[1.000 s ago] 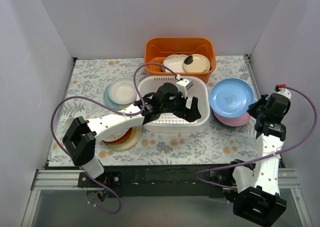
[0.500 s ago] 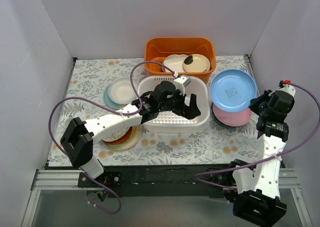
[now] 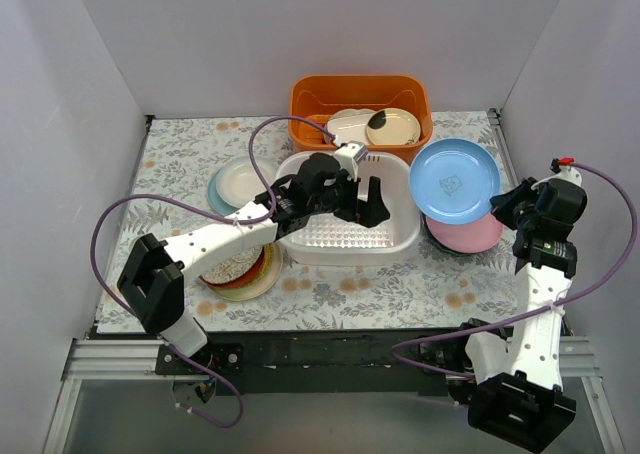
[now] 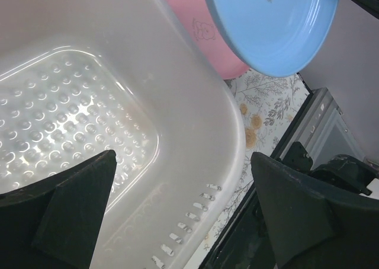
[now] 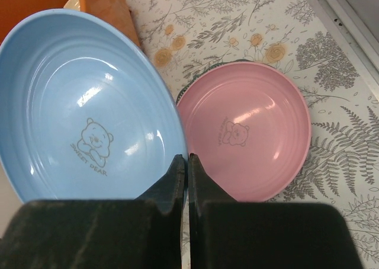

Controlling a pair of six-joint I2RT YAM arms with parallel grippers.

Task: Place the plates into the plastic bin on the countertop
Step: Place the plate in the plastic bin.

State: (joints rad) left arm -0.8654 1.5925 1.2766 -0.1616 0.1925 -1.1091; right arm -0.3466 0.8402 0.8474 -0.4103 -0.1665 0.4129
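My right gripper (image 3: 503,206) is shut on the rim of a blue plate (image 3: 453,180) and holds it lifted and tilted above a pink plate (image 3: 470,236). In the right wrist view the gripper (image 5: 187,162) pinches the blue plate (image 5: 83,115), with the pink plate (image 5: 246,130) on the cloth below. My left gripper (image 3: 372,200) is open and empty over the white plastic bin (image 3: 400,242), whose floor is bare (image 4: 71,121). The blue plate (image 4: 272,26) hangs just past the bin's right rim. A cream-and-light-blue plate (image 3: 240,182) and a stack of plates (image 3: 240,274) lie left of the bin.
An orange basket (image 3: 310,104) behind the bin holds a cream plate with a dark blotch (image 3: 393,126) and another pale dish. The countertop (image 3: 180,149) with leaf print ends at a black rail along the near edge. White walls enclose three sides.
My right gripper has kept the blue plate lifted above the pink plate and moved it only slightly. My left gripper has drawn back toward the bin's far side.
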